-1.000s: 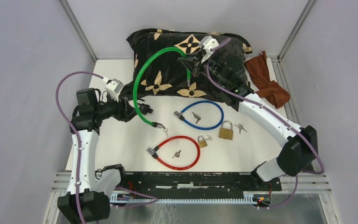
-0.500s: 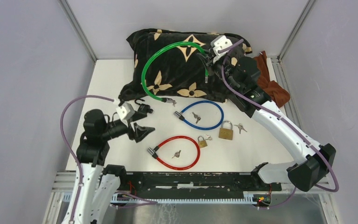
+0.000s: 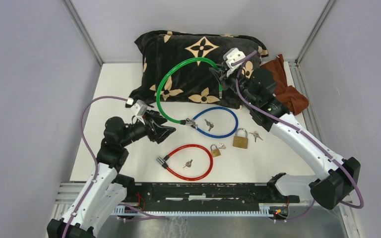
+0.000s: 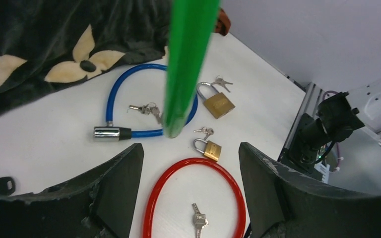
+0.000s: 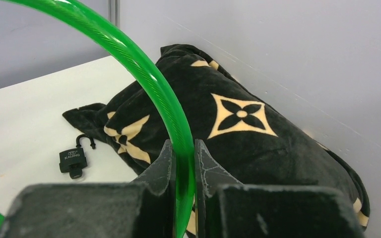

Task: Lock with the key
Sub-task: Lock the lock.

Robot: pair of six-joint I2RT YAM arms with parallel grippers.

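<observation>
The jaws of the right gripper (image 5: 182,148) clamp the green cable lock (image 4: 188,49) above the pillow (image 3: 178,44) at the far edge of the worktop (image 3: 119,84). Its other end reaches mid-worktop beside the blue cable lock (image 4: 144,133). The jaws of the left gripper (image 4: 191,153) stand apart, empty.

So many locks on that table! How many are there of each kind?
Cable locks: 3 (green cable, blue cable, red cable)
Brass padlocks: 2 (big padlock, small padlock)
Black padlock: 1
Total: 6 locks
</observation>
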